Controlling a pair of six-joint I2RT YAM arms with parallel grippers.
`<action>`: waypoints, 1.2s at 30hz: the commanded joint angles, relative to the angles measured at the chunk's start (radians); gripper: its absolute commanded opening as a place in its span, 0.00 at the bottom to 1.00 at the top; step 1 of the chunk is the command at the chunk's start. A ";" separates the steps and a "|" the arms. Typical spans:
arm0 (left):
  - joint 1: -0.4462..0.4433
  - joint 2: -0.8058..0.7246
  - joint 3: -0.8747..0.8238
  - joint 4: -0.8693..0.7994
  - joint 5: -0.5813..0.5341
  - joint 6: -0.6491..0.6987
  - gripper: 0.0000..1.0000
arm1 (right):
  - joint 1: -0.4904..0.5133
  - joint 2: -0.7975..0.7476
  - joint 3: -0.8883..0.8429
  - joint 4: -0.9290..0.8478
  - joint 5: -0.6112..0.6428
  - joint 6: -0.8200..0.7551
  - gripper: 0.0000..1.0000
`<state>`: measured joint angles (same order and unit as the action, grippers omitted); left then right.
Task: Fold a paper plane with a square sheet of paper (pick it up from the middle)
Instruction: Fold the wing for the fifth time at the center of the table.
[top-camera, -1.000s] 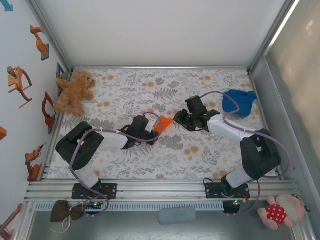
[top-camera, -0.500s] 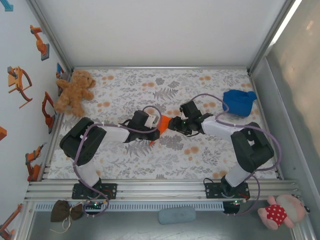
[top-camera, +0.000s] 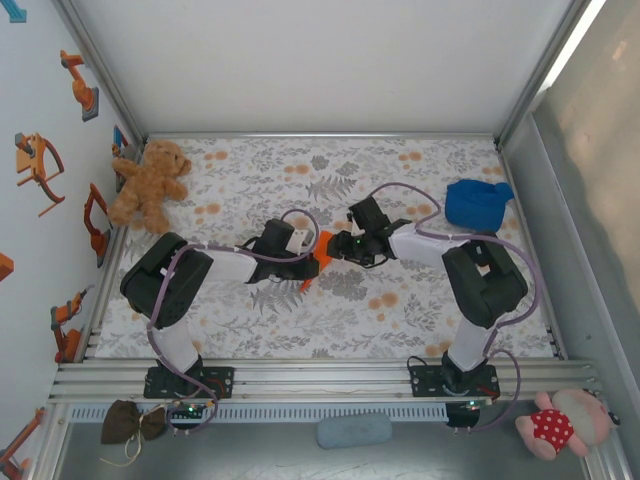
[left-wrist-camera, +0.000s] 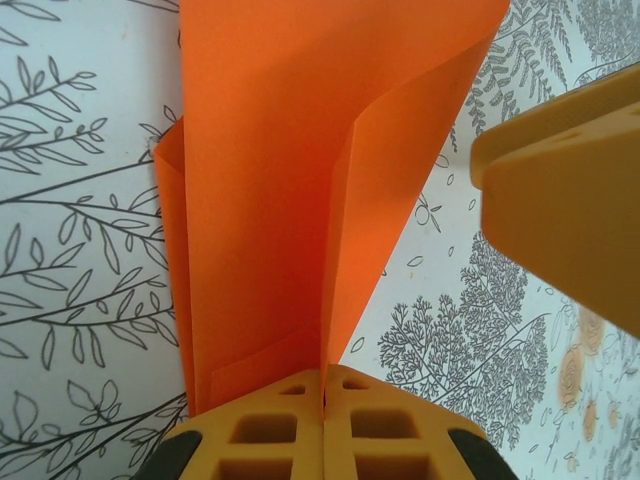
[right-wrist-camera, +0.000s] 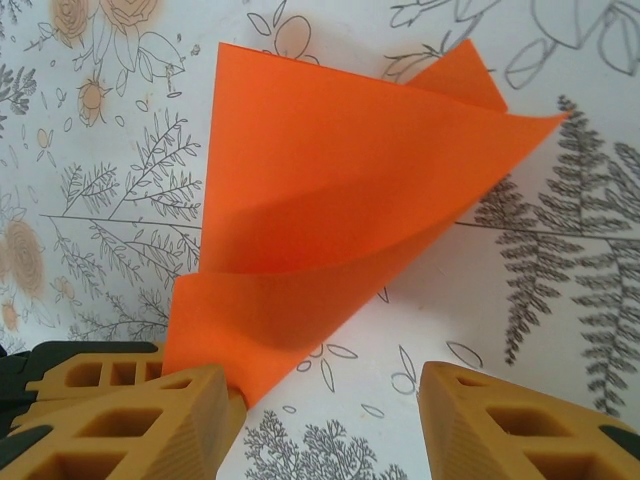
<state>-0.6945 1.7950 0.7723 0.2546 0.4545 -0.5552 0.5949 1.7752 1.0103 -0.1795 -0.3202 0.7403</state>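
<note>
Clamping one end of the folded orange paper (left-wrist-camera: 270, 180) in the closed left gripper (left-wrist-camera: 323, 400). Flanking its other end with the right gripper (right-wrist-camera: 322, 388), parted, paper against one finger.

Top external: high, arm bases (top-camera: 190, 381) at 6 o'clock, looks down on whole table (top-camera: 250, 330). Wrist cameras: close, facing each other, sharing orange paper (left-wrist-camera: 270, 200) at centre.

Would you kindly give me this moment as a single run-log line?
left claw: shut on orange paper | right claw: open, paper corner beside jaws | paper: folded, plane unfinished
</note>
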 joint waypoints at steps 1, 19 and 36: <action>0.015 0.021 -0.005 0.030 0.056 -0.068 0.06 | 0.011 0.027 0.051 -0.042 0.021 -0.043 0.53; 0.052 0.045 -0.072 0.228 0.140 -0.220 0.07 | 0.014 0.130 0.144 -0.123 0.050 -0.105 0.53; 0.055 0.009 -0.088 0.209 0.136 -0.235 0.19 | 0.040 0.273 0.252 -0.276 0.171 -0.106 0.53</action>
<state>-0.6464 1.8355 0.7059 0.4896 0.5869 -0.7887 0.6231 1.9572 1.2629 -0.4362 -0.2329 0.6529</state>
